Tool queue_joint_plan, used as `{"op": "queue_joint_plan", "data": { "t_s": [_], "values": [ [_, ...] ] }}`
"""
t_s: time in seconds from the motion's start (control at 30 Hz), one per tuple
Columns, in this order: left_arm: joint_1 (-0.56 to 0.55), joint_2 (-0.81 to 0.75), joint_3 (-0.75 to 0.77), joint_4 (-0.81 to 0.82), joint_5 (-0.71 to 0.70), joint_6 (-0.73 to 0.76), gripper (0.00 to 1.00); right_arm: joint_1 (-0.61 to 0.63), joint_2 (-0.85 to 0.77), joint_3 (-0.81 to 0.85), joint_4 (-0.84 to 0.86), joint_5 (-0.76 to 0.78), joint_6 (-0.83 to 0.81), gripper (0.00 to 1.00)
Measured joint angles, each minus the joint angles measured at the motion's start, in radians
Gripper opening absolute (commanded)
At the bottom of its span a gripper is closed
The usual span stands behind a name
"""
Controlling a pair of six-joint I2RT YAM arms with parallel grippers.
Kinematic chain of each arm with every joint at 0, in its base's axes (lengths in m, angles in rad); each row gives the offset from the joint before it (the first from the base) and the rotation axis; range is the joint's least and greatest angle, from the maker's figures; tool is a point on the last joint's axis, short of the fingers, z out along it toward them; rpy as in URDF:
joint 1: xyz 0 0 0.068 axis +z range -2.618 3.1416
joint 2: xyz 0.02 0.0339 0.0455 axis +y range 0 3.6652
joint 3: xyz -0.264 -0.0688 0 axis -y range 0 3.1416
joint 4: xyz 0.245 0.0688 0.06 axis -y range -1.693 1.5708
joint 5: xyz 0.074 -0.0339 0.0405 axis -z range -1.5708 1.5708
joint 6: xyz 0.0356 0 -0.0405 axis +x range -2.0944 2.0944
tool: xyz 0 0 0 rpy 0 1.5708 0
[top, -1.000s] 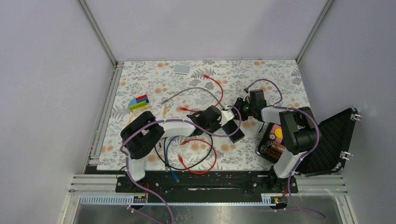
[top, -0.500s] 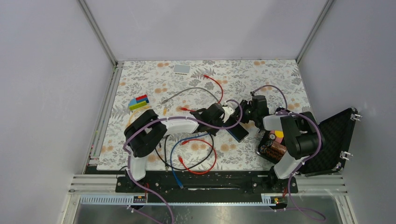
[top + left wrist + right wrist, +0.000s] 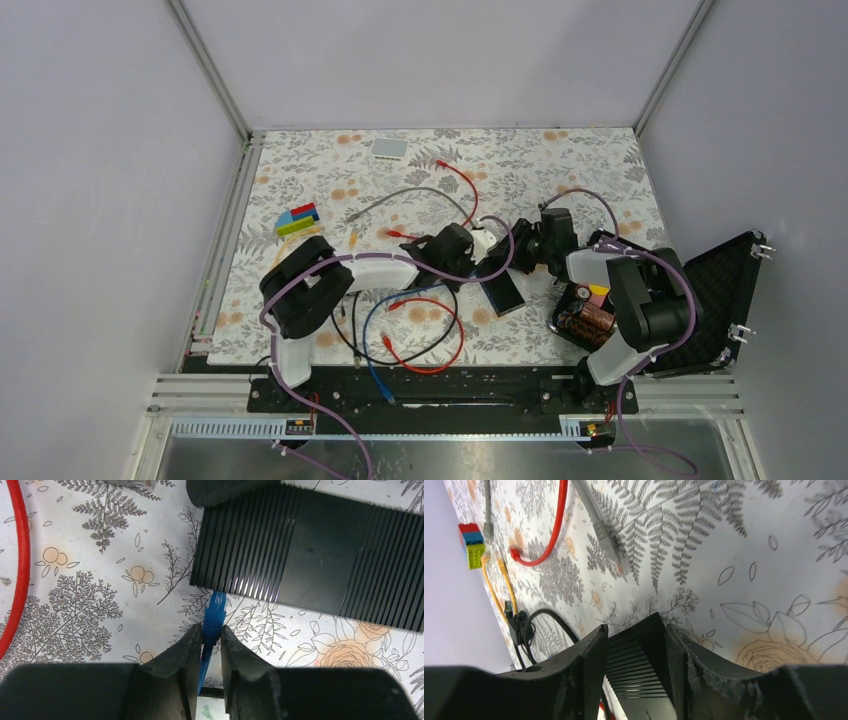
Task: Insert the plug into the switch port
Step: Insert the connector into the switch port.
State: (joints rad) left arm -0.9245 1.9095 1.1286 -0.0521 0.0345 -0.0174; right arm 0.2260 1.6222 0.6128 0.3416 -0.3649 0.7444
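Observation:
The switch (image 3: 310, 555) is a flat black ribbed box lying on the floral mat; it also shows in the top view (image 3: 500, 288). My left gripper (image 3: 212, 630) is shut on the blue plug (image 3: 215, 614). The plug's tip meets the switch's near side, and the port itself is hidden. The blue cable (image 3: 372, 335) trails back toward the arm bases. My right gripper (image 3: 636, 630) is half open at one end of the switch (image 3: 644, 670), with a finger on each side. In the top view both grippers, left (image 3: 472, 255) and right (image 3: 520, 248), meet at the switch.
Red cables (image 3: 440, 335), a grey cable (image 3: 405, 193) and a black cable lie on the mat. Coloured bricks (image 3: 297, 219) sit at the left, a small white box (image 3: 390, 148) at the back. An open black case (image 3: 710, 300) with batteries (image 3: 583, 322) is at the right.
The left gripper has drawn slightly left with the plug. The switch has turned and shifted a little toward the near side. The right wrist has moved slightly right and nearer.

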Motion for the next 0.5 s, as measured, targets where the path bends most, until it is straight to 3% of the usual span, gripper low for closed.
{"op": "queue_joint_plan", "data": {
  "t_s": [0.33,0.5],
  "values": [
    [0.002,-0.037,-0.091,0.119,0.048,0.127,0.25,-0.045,-0.012,0.043,-0.168,-0.115,-0.061,0.64],
    [0.005,-0.04,-0.092,0.113,0.076,0.187,0.22,-0.063,-0.019,0.075,-0.277,-0.139,-0.136,0.63]
  ]
}}
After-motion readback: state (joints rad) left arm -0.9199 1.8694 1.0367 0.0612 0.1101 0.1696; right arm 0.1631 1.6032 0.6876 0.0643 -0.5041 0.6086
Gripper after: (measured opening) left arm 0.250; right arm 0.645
